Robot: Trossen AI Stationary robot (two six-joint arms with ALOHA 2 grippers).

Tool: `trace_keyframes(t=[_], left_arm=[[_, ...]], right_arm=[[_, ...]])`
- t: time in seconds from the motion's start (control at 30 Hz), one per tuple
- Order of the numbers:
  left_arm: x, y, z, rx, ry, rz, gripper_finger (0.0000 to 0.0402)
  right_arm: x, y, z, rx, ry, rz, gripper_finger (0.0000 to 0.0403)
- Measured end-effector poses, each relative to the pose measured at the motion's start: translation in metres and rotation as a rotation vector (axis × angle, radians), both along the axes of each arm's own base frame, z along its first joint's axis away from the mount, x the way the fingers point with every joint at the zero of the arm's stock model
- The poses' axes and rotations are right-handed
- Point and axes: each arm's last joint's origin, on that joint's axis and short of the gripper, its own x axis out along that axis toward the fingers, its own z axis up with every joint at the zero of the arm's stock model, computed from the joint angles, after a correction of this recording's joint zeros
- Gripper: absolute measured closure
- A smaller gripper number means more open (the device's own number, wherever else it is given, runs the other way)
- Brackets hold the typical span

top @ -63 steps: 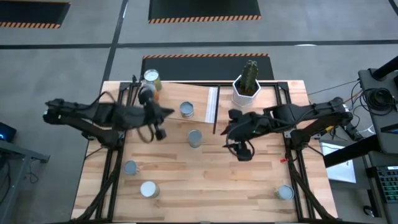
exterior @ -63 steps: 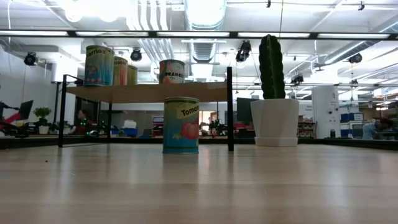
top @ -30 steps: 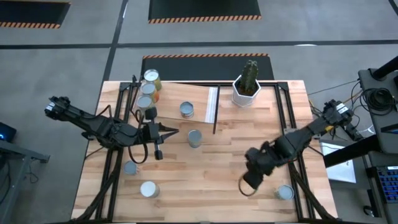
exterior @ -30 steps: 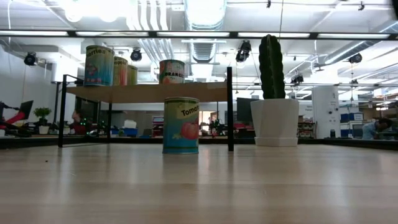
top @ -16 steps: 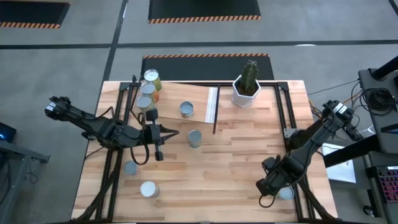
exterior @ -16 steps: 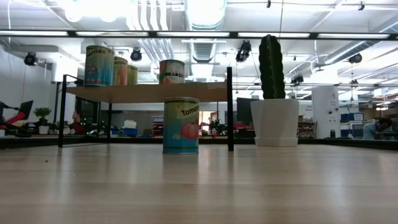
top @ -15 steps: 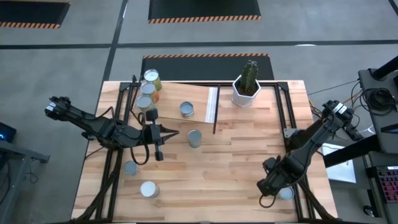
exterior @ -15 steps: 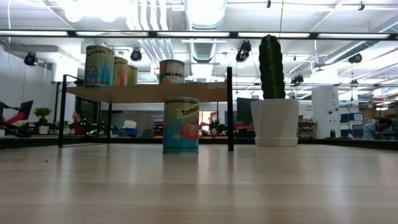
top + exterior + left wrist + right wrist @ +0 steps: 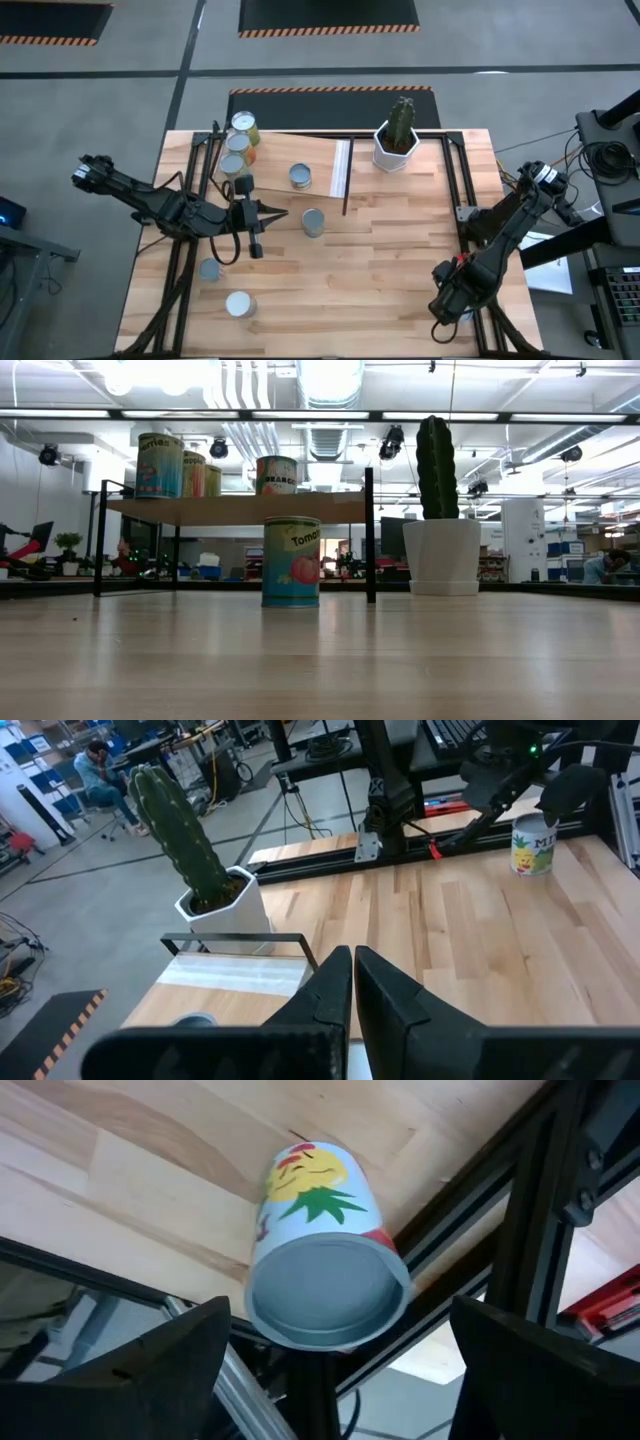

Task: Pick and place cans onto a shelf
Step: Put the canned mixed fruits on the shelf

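High view: the right pincer [image 9: 452, 305] hangs over the bench [image 9: 380, 270] corner farthest from the shelf [image 9: 300, 160], covering the pineapple can there, while the left pincer [image 9: 252, 215] waits just beside the shelf, near a free can [image 9: 313, 222]. Low view: four cans stand on the shelf [image 9: 235, 508], the tomato can [image 9: 291, 561] on the bench before it. Wrist views: left pincer [image 9: 353, 982] closed, empty; right pincer fingers [image 9: 150, 1365] spread wide either side of the pineapple can [image 9: 325, 1270], not touching it.
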Motion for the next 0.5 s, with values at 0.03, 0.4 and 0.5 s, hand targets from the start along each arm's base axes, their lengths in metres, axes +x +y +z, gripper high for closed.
trace_keyframes(t=[0.03, 0.4, 0.5], left_arm=[[0.0, 0.0, 0.0, -0.001, 0.0, 0.0, 0.0402], [0.0, 0.0, 0.0, -0.002, -0.001, 0.0, 0.0402], [0.0, 0.0, 0.0, -0.002, -0.001, 0.0, 0.0402]], right_arm=[[0.0, 0.0, 0.0, -0.001, 0.001, 0.002, 0.0037], [0.003, 0.006, -0.016, -0.007, -0.002, 0.033, 0.0037], [0.003, 0.008, -0.021, -0.025, 0.015, 0.05, 0.0037]])
